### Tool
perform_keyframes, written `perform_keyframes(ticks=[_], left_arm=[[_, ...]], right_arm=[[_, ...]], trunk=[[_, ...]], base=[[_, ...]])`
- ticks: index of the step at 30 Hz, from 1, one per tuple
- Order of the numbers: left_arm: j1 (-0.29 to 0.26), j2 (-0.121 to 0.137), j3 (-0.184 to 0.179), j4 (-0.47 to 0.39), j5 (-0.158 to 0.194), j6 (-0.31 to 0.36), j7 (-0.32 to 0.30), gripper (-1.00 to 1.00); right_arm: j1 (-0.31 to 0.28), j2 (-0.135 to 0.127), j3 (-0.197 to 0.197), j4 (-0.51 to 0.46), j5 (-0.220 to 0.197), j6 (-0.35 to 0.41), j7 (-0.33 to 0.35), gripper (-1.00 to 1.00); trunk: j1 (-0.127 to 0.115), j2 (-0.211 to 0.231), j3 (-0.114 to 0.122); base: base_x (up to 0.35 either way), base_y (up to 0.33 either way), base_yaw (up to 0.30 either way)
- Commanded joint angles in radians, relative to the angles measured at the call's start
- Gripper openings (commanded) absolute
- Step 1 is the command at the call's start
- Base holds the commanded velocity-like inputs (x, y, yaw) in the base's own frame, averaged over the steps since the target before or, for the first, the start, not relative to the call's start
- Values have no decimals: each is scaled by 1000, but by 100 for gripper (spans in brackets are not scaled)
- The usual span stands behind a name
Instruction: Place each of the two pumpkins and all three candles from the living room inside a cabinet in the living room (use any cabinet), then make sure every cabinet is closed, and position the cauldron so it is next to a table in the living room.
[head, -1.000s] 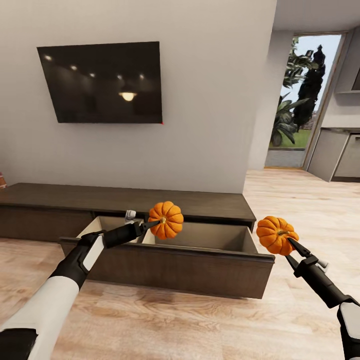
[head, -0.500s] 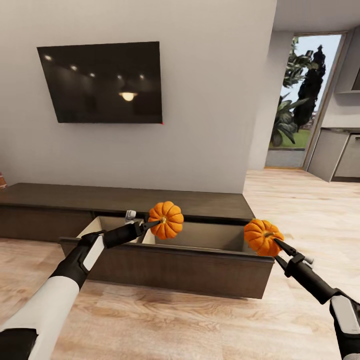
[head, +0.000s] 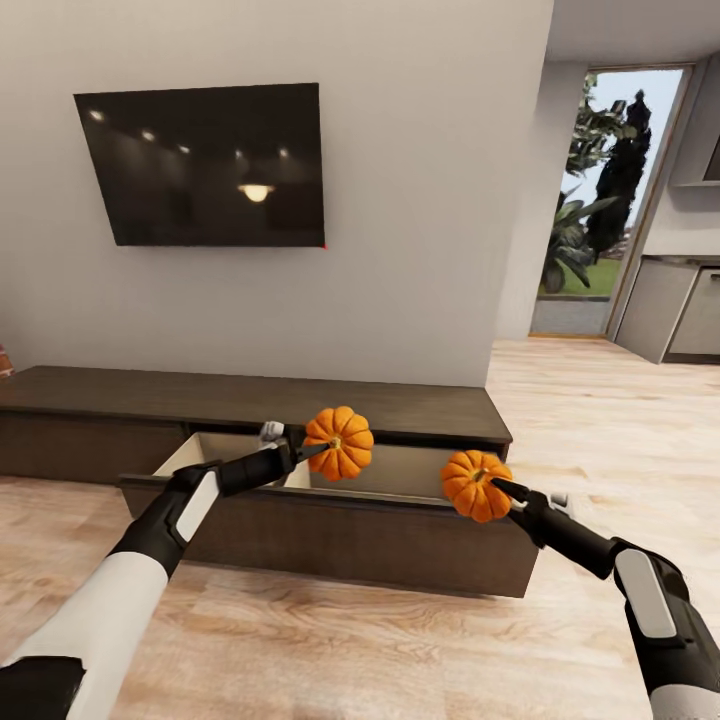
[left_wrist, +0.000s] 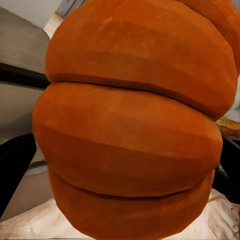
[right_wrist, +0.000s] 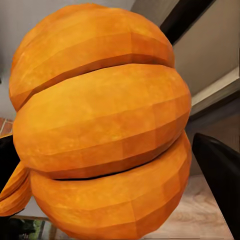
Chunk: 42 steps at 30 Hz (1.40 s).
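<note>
**Both pumpkins held over the open drawer, not yet released**

Nearest: right gripper pinches the right pumpkin, fingers pressed to its sides; the right wrist view shows dark finger edges flanking the fruit. In the head view this pumpkin sits at the right end of the drawer front, about over the rim; whether it is fully over the interior I cannot tell.

Next: left gripper clamps the left pumpkin, held above the pale drawer interior of the cabinet. Left wrist view: pumpkin close against the lens, fingers at both sides.

Far: wall-mounted TV, window at right.

Risk, as judged: releasing the right pumpkin now may land it on the rim and send it rolling to the floor. The two pumpkins sit near each other, so further inward travel could knock them together.

Change: compared with a second ago, the right pumpkin has come from outside the drawer's right end inward to its rim; the left pumpkin has shifted only slightly.
</note>
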Motion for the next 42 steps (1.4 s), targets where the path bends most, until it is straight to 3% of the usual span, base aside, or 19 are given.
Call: perform_keyframes(ticks=[1,6,13,23,26,27,29,30,32,35,38,42], left_arm=[[-1,0,-3,-2,8,12,10,-100],[-3,-9,-5,-31,9,37,102,-100],[-6,-69,-7,-82,7,72,257,-100],[-18,-129,-12,-102,5,85,479,-100],[-28,-142,-26,-107,5,85,546,-100],[-33,-144,-30,-108,5,85,565,-100],[-46,-148,-48,-109,5,84,626,-100],[-51,-151,-65,-110,6,80,670,-100],[-56,-161,-96,-111,6,74,743,-100],[-59,-170,-128,-114,6,67,801,-100],[-61,-176,-162,-125,6,61,854,-100],[-62,-184,-190,-133,6,56,916,-100]], right_arm=[[-1,1,1,-2,1,6,2,-100],[-3,3,21,-7,1,7,-9,-100],[-24,2,34,-13,5,7,-49,-100],[-165,-4,38,-18,7,7,-207,-100],[-217,0,48,-16,10,8,-283,-100],[-228,1,57,-15,10,8,-307,-100],[-255,3,113,-15,7,6,-382,-100],[-270,5,160,-14,4,4,-426,-100],[-286,12,219,-13,4,-1,-479,-100],[-298,24,254,-12,9,-4,-527,-100],[-308,55,291,-10,13,-10,-614,-100],[-318,95,373,-11,15,-40,-746,-100]], trunk=[[0,0,-1],[0,0,-1],[0,0,-1],[0,0,-1],[0,0,-1],[0,0,-1],[0,0,-1],[0,0,-1],[0,0,-1],[0,0,-1],[0,0,-1],[0,0,-1]], base=[[0,0,0],[0,0,0],[0,0,0],[0,0,0],[0,0,0],[0,0,0],[0,0,0],[0,0,0],[0,0,0],[0,0,0],[0,0,0],[0,0,0]])
